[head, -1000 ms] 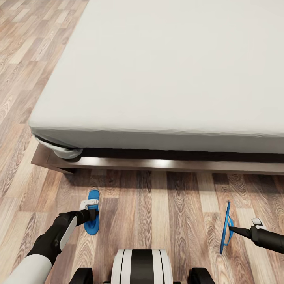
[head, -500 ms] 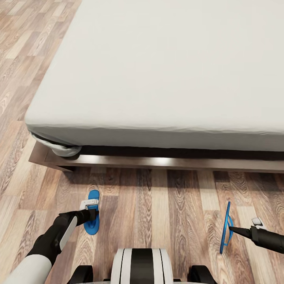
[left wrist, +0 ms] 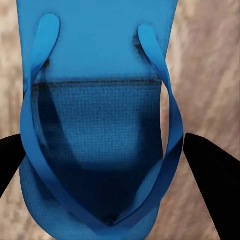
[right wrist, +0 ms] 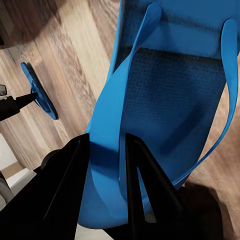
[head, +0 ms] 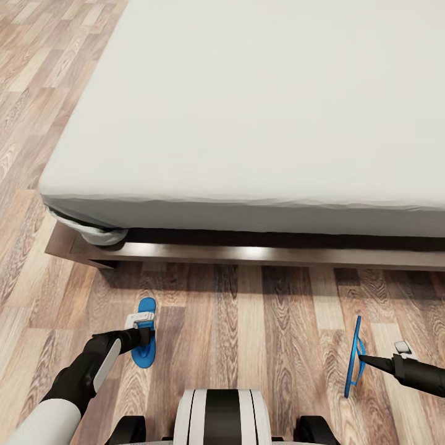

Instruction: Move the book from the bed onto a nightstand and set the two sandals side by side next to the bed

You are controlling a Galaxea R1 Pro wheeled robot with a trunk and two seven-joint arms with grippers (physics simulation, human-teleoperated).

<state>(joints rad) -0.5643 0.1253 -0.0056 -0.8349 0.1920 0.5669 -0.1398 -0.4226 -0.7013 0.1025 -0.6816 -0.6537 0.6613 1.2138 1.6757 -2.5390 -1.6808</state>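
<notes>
I have one sandal per arm. The left sandal point(head: 146, 334) lies flat on the floor at about 7 o'clock in the head view. My left gripper point(head: 143, 334) sits over it, and the wrist camera shows its dark fingers point(left wrist: 210, 172) spread wide either side of the sole, so I read those jaws as open. The right sandal point(head: 353, 363), at about 5 o'clock, stands on edge because my right gripper point(right wrist: 107, 165) is pinched on one of its straps and holds it tilted. The two are well apart, so I judge the side-by-side placing is not done. At 12 o'clock is the bed point(head: 259, 123), its grey cover bare where I can see it. The wood-plank floor point(head: 247, 334) runs along its dark frame.
</notes>
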